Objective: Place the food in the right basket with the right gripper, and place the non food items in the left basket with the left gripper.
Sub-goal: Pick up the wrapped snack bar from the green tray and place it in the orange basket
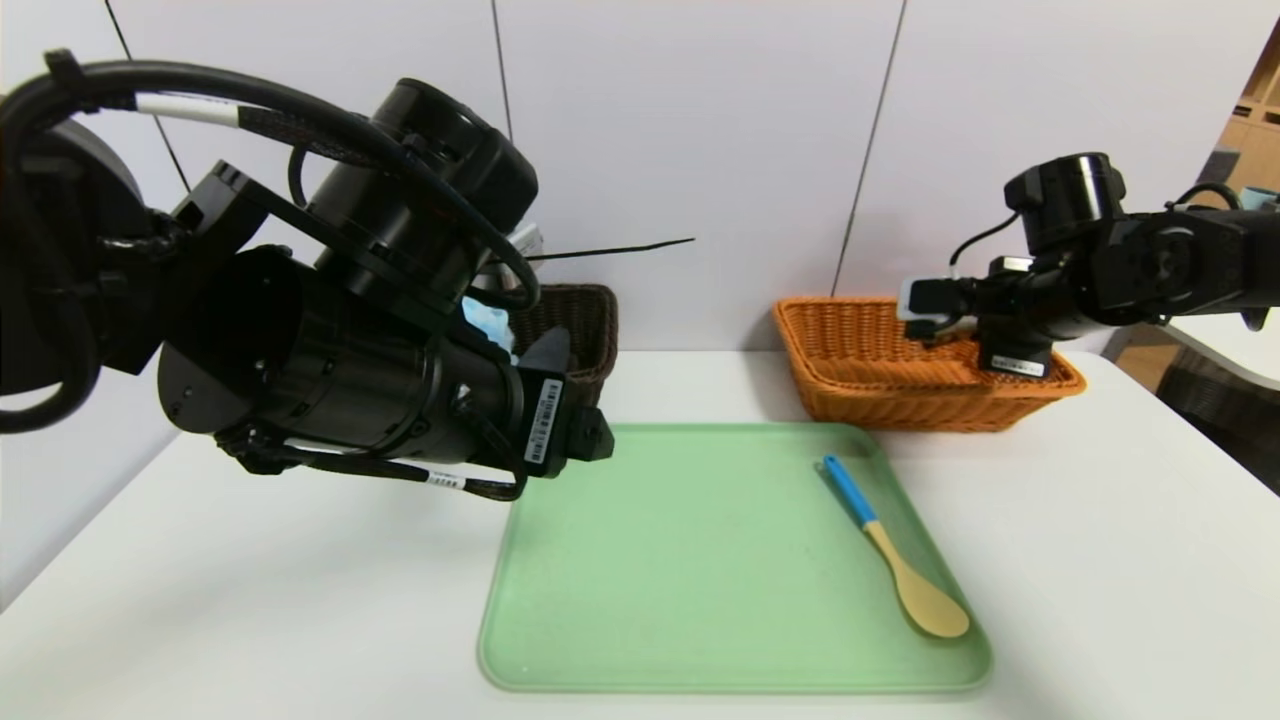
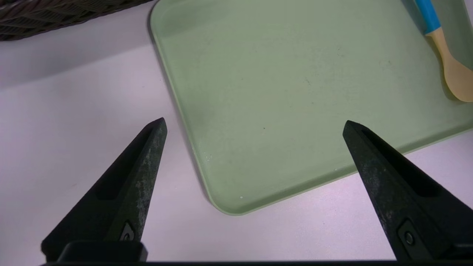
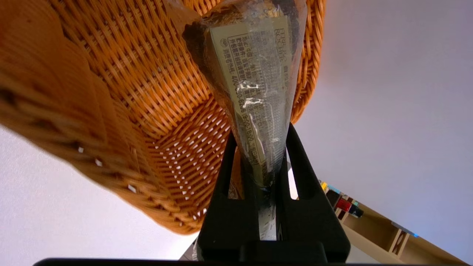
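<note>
The food, a clear-wrapped packet [image 3: 255, 74] with a white label, is clamped between the fingers of my right gripper [image 3: 260, 131], which is shut on it. In the head view this gripper [image 1: 950, 305] hovers over the right basket [image 1: 880, 385], the orange wicker one [image 3: 147, 92], with the food [image 1: 922, 298] at its tip. A yellow spoon with a blue handle [image 1: 893, 547] lies on the green tray [image 1: 700, 560]. My left gripper [image 2: 255, 123] stands open and empty above the tray's near-left corner [image 2: 221, 199]. The left basket [image 1: 585, 315], dark brown, shows a bit of light-blue pouf [image 1: 490, 325].
The tray sits mid-table on a white tabletop [image 1: 1100, 560]. White wall panels stand close behind both baskets. My bulky left arm [image 1: 330, 330] hides most of the brown basket. The spoon [image 2: 449, 59] lies at the tray's far side from the left gripper.
</note>
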Controlling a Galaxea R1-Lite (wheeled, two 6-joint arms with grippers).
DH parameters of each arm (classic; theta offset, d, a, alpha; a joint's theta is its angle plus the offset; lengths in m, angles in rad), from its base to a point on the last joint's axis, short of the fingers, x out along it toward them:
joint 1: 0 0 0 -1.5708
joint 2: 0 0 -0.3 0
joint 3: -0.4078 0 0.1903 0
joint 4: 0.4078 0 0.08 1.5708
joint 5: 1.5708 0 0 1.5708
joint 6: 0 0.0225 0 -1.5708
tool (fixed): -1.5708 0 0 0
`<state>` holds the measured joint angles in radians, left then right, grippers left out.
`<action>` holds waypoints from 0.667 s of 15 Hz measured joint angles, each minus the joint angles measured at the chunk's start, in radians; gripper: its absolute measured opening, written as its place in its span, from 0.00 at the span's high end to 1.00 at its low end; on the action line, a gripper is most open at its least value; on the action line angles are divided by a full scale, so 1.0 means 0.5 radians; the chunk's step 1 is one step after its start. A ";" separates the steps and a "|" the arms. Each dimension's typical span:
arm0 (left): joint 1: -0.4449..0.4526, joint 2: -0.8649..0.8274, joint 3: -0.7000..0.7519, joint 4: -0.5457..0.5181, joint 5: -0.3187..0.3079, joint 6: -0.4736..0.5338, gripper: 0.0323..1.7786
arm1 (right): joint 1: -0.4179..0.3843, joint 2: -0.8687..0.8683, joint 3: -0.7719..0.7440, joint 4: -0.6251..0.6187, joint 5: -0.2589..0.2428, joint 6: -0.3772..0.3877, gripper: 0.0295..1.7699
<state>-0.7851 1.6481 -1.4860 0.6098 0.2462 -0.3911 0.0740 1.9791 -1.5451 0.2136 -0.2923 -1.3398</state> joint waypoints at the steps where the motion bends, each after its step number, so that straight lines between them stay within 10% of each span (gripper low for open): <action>1: 0.000 0.002 -0.001 0.000 0.000 0.001 0.05 | -0.006 0.026 -0.003 -0.022 0.002 -0.003 0.91; 10: -0.001 0.005 -0.004 -0.009 -0.002 0.005 0.05 | -0.014 0.072 -0.092 -0.006 0.009 0.003 0.35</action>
<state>-0.7855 1.6504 -1.4879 0.6055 0.2453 -0.3887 0.0672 2.0151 -1.5913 0.2106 -0.2877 -1.3383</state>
